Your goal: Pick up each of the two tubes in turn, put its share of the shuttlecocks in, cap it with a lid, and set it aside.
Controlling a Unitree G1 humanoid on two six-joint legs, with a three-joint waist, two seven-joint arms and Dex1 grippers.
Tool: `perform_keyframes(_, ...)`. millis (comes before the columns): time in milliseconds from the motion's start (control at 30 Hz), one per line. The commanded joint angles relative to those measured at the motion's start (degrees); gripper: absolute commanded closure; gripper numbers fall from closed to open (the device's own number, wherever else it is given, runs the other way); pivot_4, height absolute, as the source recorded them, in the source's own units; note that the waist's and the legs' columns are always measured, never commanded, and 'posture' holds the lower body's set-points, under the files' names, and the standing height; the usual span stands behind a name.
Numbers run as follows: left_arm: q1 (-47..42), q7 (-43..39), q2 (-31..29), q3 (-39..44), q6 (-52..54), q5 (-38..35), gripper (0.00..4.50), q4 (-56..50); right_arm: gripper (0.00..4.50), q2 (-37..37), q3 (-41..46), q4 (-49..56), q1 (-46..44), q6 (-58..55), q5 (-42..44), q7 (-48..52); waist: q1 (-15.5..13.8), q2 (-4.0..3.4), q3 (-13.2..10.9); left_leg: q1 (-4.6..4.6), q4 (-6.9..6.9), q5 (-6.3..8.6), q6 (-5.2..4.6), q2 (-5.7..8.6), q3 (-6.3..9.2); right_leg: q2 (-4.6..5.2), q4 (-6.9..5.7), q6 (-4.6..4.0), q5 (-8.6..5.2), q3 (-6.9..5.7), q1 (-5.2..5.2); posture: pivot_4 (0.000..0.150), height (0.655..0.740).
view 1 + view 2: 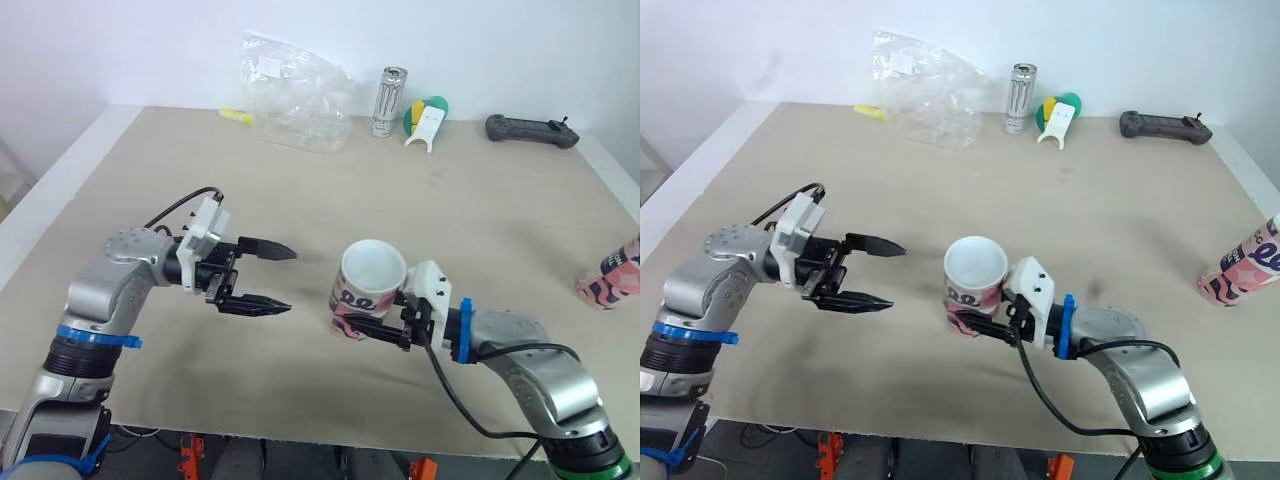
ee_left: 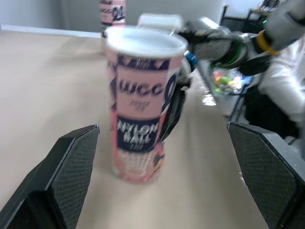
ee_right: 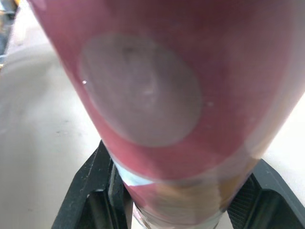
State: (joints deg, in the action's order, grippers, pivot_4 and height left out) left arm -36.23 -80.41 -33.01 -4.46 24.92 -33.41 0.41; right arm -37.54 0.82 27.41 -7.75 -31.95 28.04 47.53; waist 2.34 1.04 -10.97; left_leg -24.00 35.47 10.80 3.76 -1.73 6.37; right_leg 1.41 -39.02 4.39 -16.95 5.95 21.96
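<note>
Gripping the pink tube low near its base, my right gripper is holding it upright at the front middle of the table. My left gripper is hovering just beside it, fingers spread and empty. I am thinking so low a hold is risking a tilt or slip, and a careless left approach could be knocking the rim. The second tube is sitting well apart at the right edge.
</note>
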Motion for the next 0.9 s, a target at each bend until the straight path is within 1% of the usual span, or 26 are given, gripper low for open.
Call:
perform_keyframes(33,-5.3,4.6,4.5,-0.4,1.2,0.2,0.00,2.2,2.01,-1.3,9.8,0.1,1.1,1.8,1.2,-2.6,-0.1,0.00,0.0,-0.03,0.04,0.00,0.00,0.01,0.01,0.00,0.00,0.01,0.01,-0.01,0.00,0.150,0.7400)
perform_keyframes(133,-8.9,7.0,8.6,-0.5,1.8,0.4,0.00,4.7,2.01,-1.3,18.0,-3.2,2.0,3.7,1.0,-5.4,-0.1,0.01,0.0,-0.11,0.11,0.00,0.00,0.05,0.01,0.03,0.02,0.03,0.08,0.02,0.01,0.150,0.7400)
perform_keyframes(267,-12.4,8.6,13.1,-1.6,1.2,1.5,0.00,7.7,2.01,-0.2,28.5,-12.6,0.0,7.8,-1.3,-13.6,0.1,-0.01,0.0,-0.09,0.08,0.00,0.00,0.06,0.01,0.03,0.02,-0.21,0.21,0.02,0.02,0.150,0.7400)
perform_keyframes(367,-13.7,9.0,15.5,-2.1,0.6,1.8,0.00,8.9,2.01,0.0,32.3,-19.0,-1.3,8.8,-1.5,-17.1,0.3,-0.02,0.0,-0.09,0.07,0.00,0.00,0.08,0.00,0.03,0.01,-0.22,0.22,0.03,0.02,0.150,0.7400)
perform_keyframes(500,-14.3,9.3,18.4,-2.3,0.4,1.6,0.00,10.0,2.01,0.0,34.4,-27.6,-2.8,10.9,-1.7,-18.9,0.5,-0.13,0.0,-0.04,0.03,-0.01,-0.02,0.07,-0.01,0.01,-0.01,-0.25,0.22,0.07,0.02,0.150,0.7400)
perform_keyframes(633,-14.9,10.0,20.0,-1.7,-0.3,1.9,0.00,10.7,2.01,0.2,33.9,-30.5,-3.0,11.0,-0.6,-17.8,0.5,-0.33,0.0,-0.04,0.04,-0.02,-0.02,0.09,-0.02,0.02,-0.02,-0.24,0.22,0.09,0.02,0.150,0.7400)
perform_keyframes(700,-15.1,10.3,20.4,-1.3,-0.1,1.6,0.00,10.8,2.01,0.4,33.4,-31.3,-3.0,10.0,0.4,-16.8,0.4,-0.40,0.0,-0.03,0.04,-0.02,-0.02,0.10,-0.03,0.03,-0.02,-0.23,0.22,0.11,0.01,0.150,0.7400)
perform_keyframes(900,-13.8,9.8,19.8,-2.5,-2.3,3.6,0.00,11.0,2.01,-0.7,30.4,-38.0,-4.5,9.8,-2.6,-17.7,0.5,-0.44,0.0,-0.01,0.04,-0.04,0.02,0.10,-0.06,0.03,-0.02,-0.21,0.24,0.15,0.00,0.150,0.7400)
